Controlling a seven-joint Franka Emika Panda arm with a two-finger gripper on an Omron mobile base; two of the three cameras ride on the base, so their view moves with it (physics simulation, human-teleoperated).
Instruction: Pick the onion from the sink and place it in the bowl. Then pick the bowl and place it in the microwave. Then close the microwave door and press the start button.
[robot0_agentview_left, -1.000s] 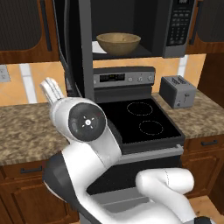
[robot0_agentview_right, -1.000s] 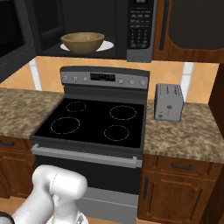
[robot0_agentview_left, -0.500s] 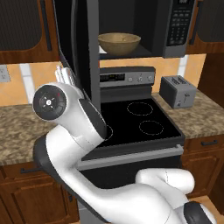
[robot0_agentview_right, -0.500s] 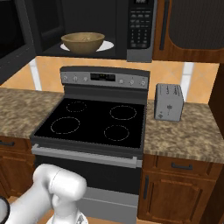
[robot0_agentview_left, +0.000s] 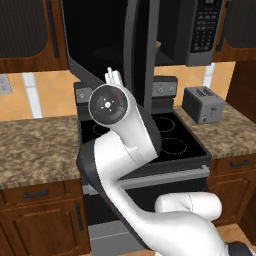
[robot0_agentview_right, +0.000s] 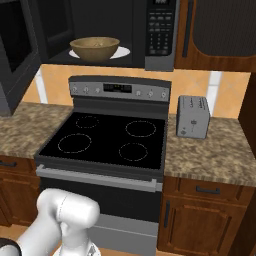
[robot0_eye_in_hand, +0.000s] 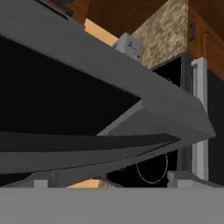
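**Mia:** Where is the bowl (robot0_agentview_right: 95, 48)?

**Ben:** It sits inside the microwave (robot0_agentview_right: 161, 30), on the white plate (robot0_agentview_right: 123, 52), up above the stove (robot0_agentview_right: 105, 136). It stands flat and looks safe there.

**Mia:** Is the door (robot0_agentview_left: 100, 40) shut?

**Ben:** No. It hangs part way open, and it swings from the left side.

**Mia:** What can go wrong now?

**Ben:** I think the hand (robot0_eye_in_hand: 109, 181) can slip off the door. The grey frame is smooth and slanted. A push at a bad angle makes the fingers slide along it. Then the door stops short and does not click shut.

**Mia:** Anything else?

**Ben:** A finger can get caught between the door and the microwave. The fingers are spread wide apart and hold nothing, so they stick out more. And if the door is not shut all the way, I guess the start button does nothing.

**Mia:** Can the bowl fall?

**Ben:** Not likely. It sits close to the front edge, but it stands flat.

**Mia:** How is the arm (robot0_agentview_left: 107, 104) bent?

**Ben:** It comes up from low on the right and folds like an elbow in front of the stove. Then it reaches up to the door. The hand is right up close to the door, with its tips near the frame. I cannot tell if they touch it.

**Mia:** Is the arm near the toaster (robot0_agentview_right: 192, 116)?

**Ben:** No. The toaster stands on the tabletop (robot0_agentview_right: 215, 155), well apart from the arm.
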